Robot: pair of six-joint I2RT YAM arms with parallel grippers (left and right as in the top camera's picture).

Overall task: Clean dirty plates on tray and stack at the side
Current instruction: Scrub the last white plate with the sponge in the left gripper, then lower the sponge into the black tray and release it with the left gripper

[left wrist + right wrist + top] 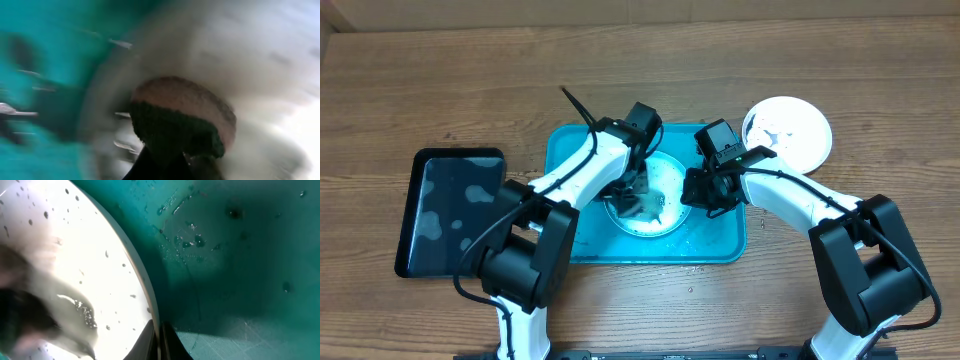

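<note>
A plate (668,182) with a white centre lies on the turquoise tray (570,150). My left gripper (636,196) is over the plate, shut on a sponge (180,120) with a tan top and dark green scouring side, pressed on the plate. The left wrist view is blurred by motion. My right gripper (706,196) is shut on the plate's right rim. In the right wrist view the jaws (159,332) pinch the rim of the wet, dark-specked plate (100,255), with the wet tray floor (240,255) beside it. A white plate (788,130) lies on the table at the upper right.
A black rectangular tray (450,210) with wet patches lies left of the turquoise tray. Both arms reach in over the tray from opposite sides. A black cable sticks up from the left arm near the tray's far edge.
</note>
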